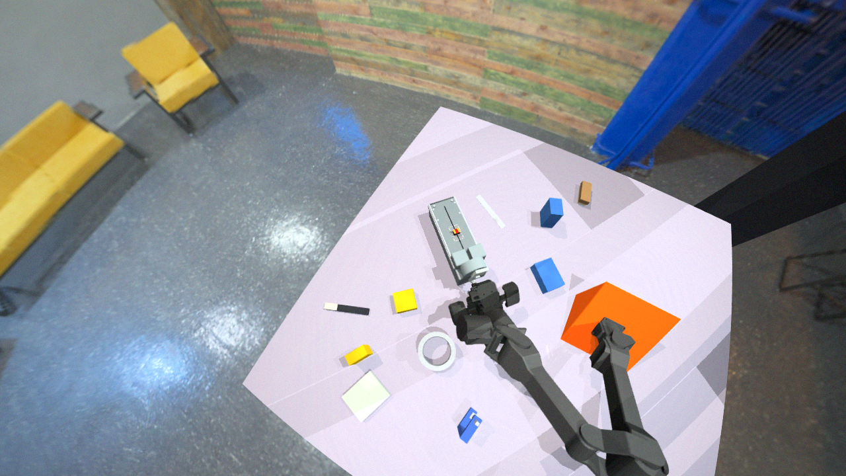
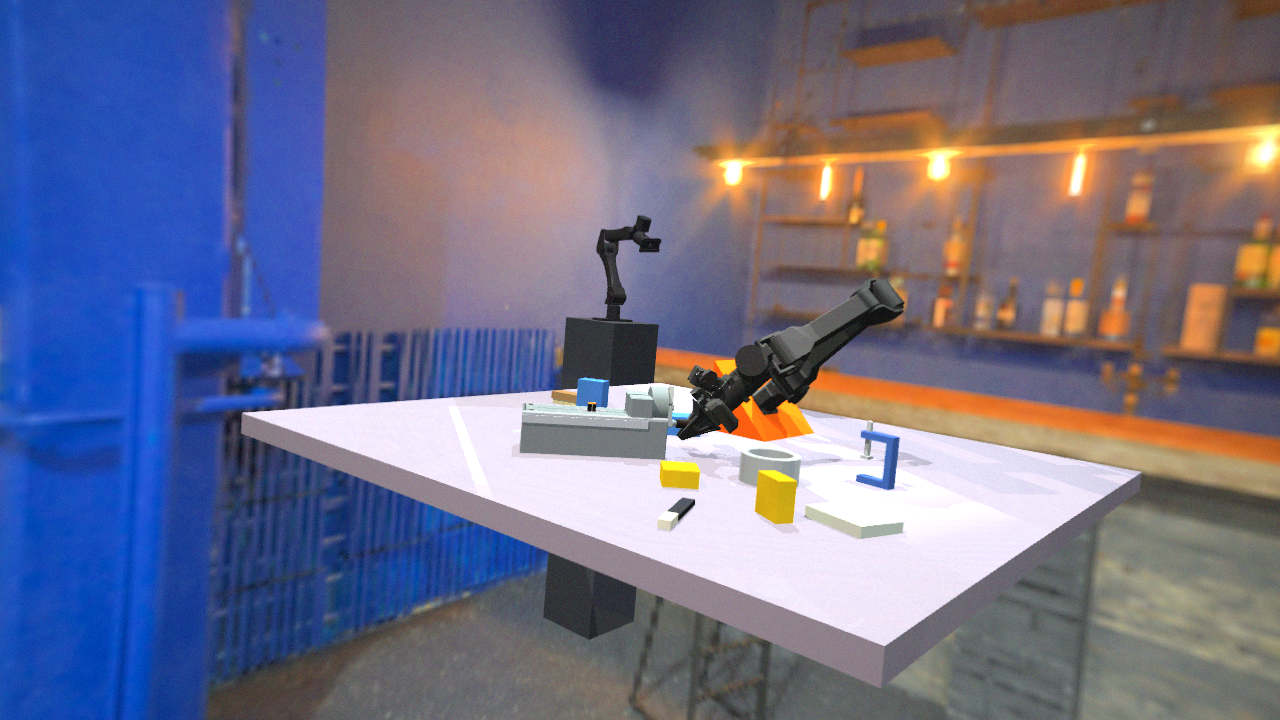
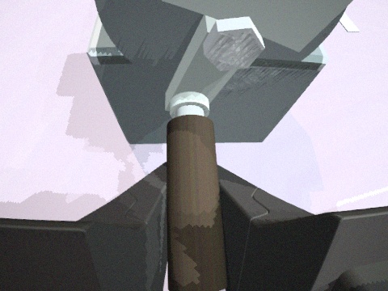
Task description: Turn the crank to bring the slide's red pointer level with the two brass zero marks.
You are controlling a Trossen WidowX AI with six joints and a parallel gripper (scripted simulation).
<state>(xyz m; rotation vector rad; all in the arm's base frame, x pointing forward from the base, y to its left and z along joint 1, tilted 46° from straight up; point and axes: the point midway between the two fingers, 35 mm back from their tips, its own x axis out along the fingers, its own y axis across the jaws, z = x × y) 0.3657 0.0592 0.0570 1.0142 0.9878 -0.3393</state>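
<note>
The grey machine (image 1: 445, 220) (image 2: 592, 437) stands on the table, with a slot along its top. The small red pointer (image 1: 456, 231) sits at the slot near mid-length; brass marks beside it are too small to tell whether they are level. In the wrist view the crank arm (image 3: 187, 77) runs from a hexagonal hub (image 3: 234, 46) down to the left, to the brown handle (image 3: 191, 170). My gripper (image 3: 187, 170) (image 2: 684, 434) is shut on the handle, one finger on each side. In the top view the fingertips and the handle are hidden beneath the wrist.
A blue block (image 1: 546, 276) and an orange wedge (image 1: 644, 319) lie right of the arm. A yellow block (image 1: 405, 300) and a grey ring (image 1: 420, 351) lie left of it. A blue clamp (image 1: 468, 424) (image 2: 891, 461) and a pale slab (image 1: 365, 395) (image 2: 854, 520) are farther from the machine.
</note>
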